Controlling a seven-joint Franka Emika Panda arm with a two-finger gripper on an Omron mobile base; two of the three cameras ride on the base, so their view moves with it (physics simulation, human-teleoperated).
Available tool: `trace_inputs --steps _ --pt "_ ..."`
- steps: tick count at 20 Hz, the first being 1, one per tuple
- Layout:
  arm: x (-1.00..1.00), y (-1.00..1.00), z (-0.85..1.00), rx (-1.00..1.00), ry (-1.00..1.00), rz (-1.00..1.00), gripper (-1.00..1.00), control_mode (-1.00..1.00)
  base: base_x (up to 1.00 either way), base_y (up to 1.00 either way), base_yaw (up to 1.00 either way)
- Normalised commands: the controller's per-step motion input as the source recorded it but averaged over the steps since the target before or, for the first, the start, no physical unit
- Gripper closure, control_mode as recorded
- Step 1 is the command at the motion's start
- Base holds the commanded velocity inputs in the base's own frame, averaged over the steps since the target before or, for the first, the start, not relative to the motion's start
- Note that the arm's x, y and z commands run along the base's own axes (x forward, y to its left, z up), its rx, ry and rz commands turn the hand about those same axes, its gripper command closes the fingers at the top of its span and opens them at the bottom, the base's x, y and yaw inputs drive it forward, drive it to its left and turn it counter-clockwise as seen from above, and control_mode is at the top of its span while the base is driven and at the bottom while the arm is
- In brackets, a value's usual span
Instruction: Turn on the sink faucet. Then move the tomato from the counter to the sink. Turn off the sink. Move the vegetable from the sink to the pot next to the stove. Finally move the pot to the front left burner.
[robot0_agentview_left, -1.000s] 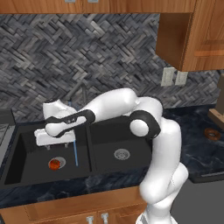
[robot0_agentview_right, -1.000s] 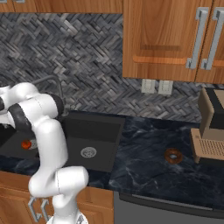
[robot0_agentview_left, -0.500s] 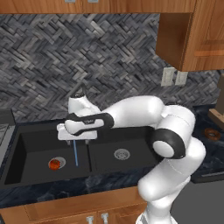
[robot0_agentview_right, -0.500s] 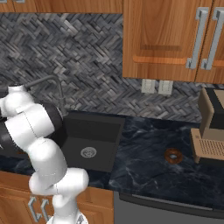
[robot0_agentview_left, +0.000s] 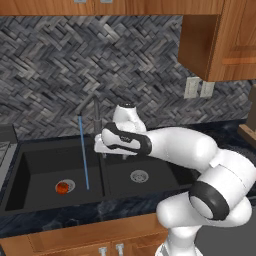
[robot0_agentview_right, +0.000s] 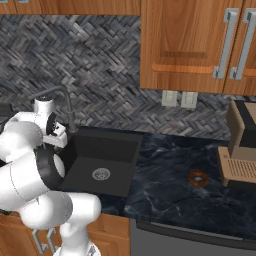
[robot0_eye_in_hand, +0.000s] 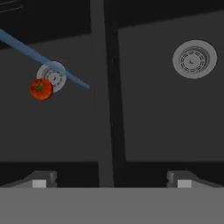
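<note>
The red tomato (robot0_agentview_left: 62, 187) (robot0_eye_in_hand: 41, 89) lies in the left basin of the black sink (robot0_agentview_left: 30, 165), beside its drain. From the faucet (robot0_agentview_left: 96, 116) (robot0_agentview_right: 64, 91) a thin blue stream of water (robot0_agentview_left: 84, 155) (robot0_eye_in_hand: 43, 59) runs down into that basin. My gripper (robot0_agentview_left: 107, 150) (robot0_eye_in_hand: 109, 181) hangs open above the divider between the two basins, just in front of the faucet's base, with nothing between its fingers. In the hand view the tomato is to the upper left of the fingertips (robot0_eye_in_hand: 39, 180), well apart from them.
The right basin has a grey drain (robot0_agentview_left: 138, 175) (robot0_agentview_right: 101, 174). A small brown ring (robot0_agentview_right: 198, 177) lies on the dark counter to the right, near a tan coffee machine (robot0_agentview_right: 240, 150). Wooden cabinets hang overhead. The stove's edge (robot0_agentview_left: 4, 150) shows at far left.
My arm has swung to the right, from above the left basin to over the divider. The gripper stayed open. The tomato has not moved and the water keeps running.
</note>
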Motion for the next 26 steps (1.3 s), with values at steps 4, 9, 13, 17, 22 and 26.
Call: trace_inputs --steps 4,9,13,17,22,26 --pt "0.15 -0.80 0.22 0.07 -0.05 0.03 -1.00 -1.00 0.00 0.00 0.00" --pt "0.26 -0.66 0.14 0.02 -0.10 0.09 -1.00 -1.00 0.00 0.00 0.00" --pt "0.03 -0.53 0.10 -0.01 -0.14 0.03 -1.00 -1.00 0.00 0.00 0.00" --pt "0.05 -0.43 0.08 -0.02 -0.17 0.02 -1.00 -1.00 0.00 0.00 0.00" --pt "0.20 -0.32 0.02 0.00 -0.20 0.12 -1.00 -1.00 0.00 0.00 0.00" --pt "0.16 -0.39 0.00 0.00 -0.26 0.19 -1.00 -1.00 0.00 0.00 0.00"
